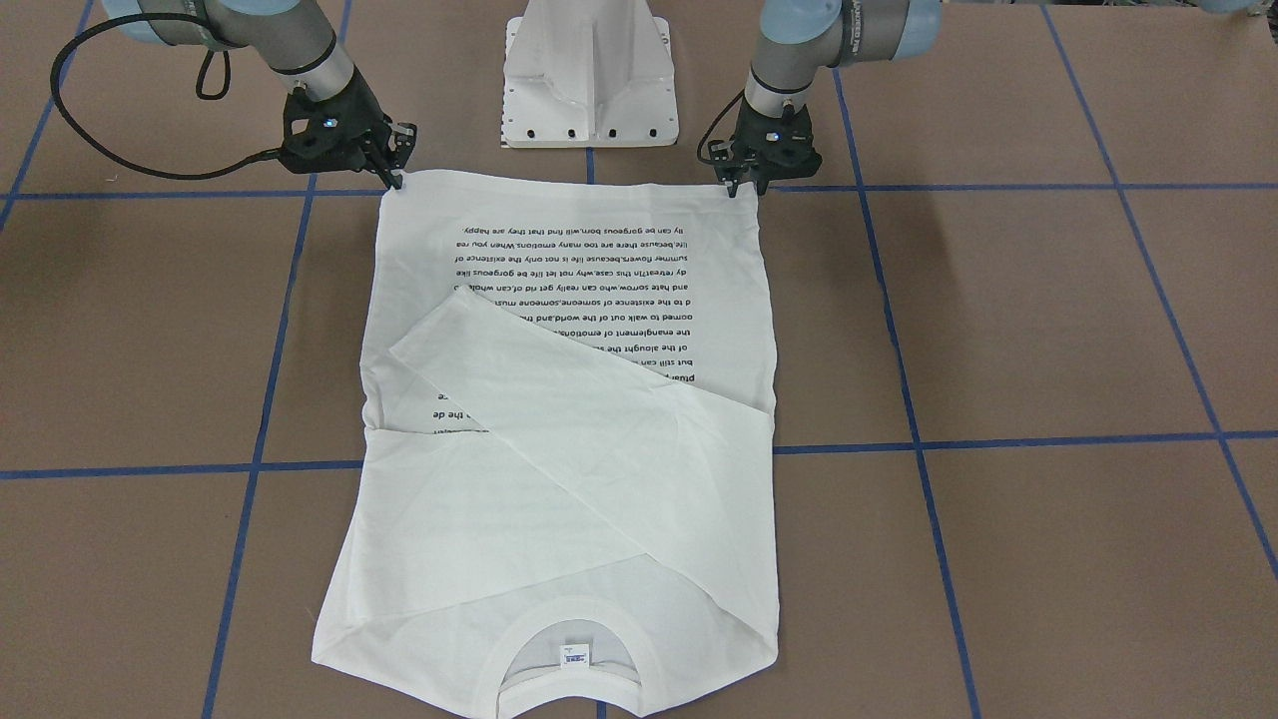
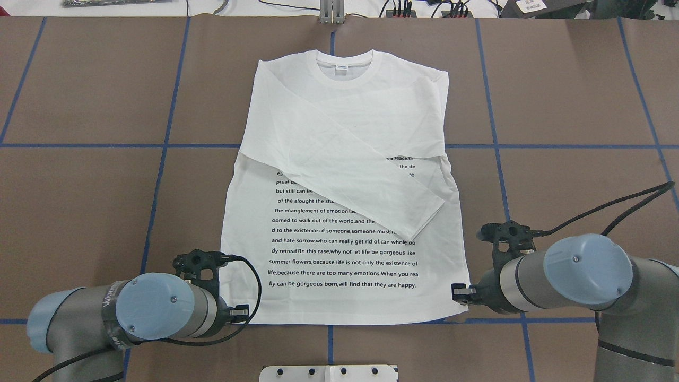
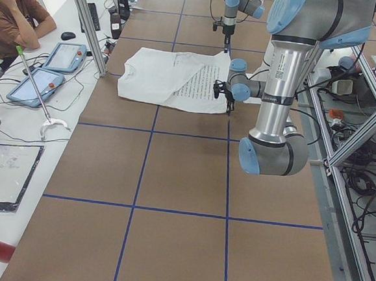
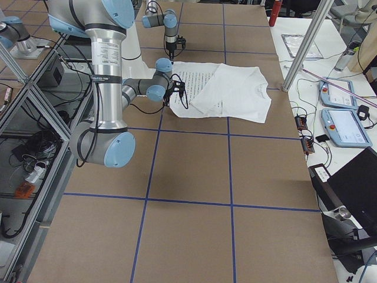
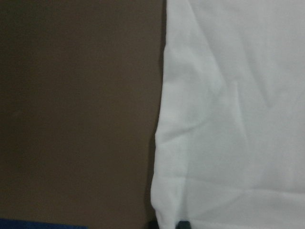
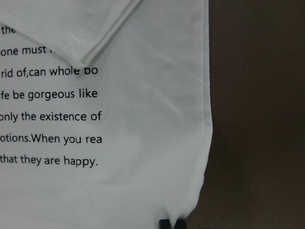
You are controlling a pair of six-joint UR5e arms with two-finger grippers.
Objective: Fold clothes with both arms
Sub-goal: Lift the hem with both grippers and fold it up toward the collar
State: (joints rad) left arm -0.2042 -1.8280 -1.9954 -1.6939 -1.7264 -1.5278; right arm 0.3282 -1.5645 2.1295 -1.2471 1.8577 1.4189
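Observation:
The white long-sleeved T-shirt (image 2: 339,122) lies flat on the brown table, print side up, collar (image 2: 345,66) at the far side, both sleeves folded across its chest. It also shows in the front view (image 1: 559,449). My left gripper (image 2: 243,312) is at the hem's left corner, low on the table, and its tips (image 5: 167,224) are pinched on the cloth edge. My right gripper (image 2: 457,294) is at the hem's right corner, its tips (image 6: 171,223) pinched on that corner. In the front view the left gripper (image 1: 741,184) and the right gripper (image 1: 396,180) sit at the two hem corners.
The white metal pedestal base (image 1: 589,80) stands between the arms, just behind the hem. Blue tape lines (image 2: 159,146) cross the table. A seated operator (image 3: 9,16) and tablets (image 3: 57,58) are at a side table beyond the far edge.

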